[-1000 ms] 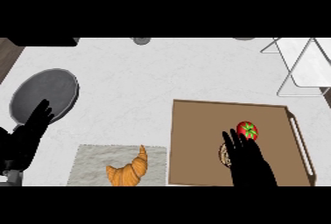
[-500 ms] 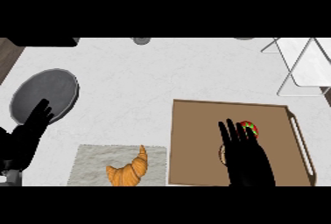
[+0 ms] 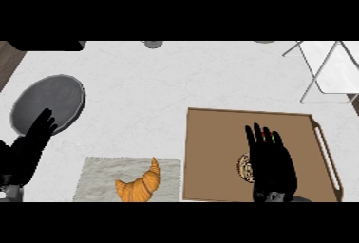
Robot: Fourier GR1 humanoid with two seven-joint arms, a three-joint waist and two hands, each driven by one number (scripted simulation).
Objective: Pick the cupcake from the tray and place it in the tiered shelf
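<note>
lay open and bare across the middle of the white counter [image 3: 175, 85], between grey plate [image 3: 49, 102] at left and brown tray [image 3: 210, 142] at right. stood at the far right corner, white tiered shelf [image 3: 329, 71], with clear counter between it and the tray's far rim. blocked near the lower edge by croissant [image 3: 140, 182] on a grey cloth [image 3: 98, 175], just beside the tray.

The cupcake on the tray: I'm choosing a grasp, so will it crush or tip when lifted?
The cupcake is mostly hidden under the right hand; only the left part of its pale-brown top shows. It looks small, so probably light. The top is likely soft, so squeezing there may smear it. On the flat tray it probably sits steady.
</note>
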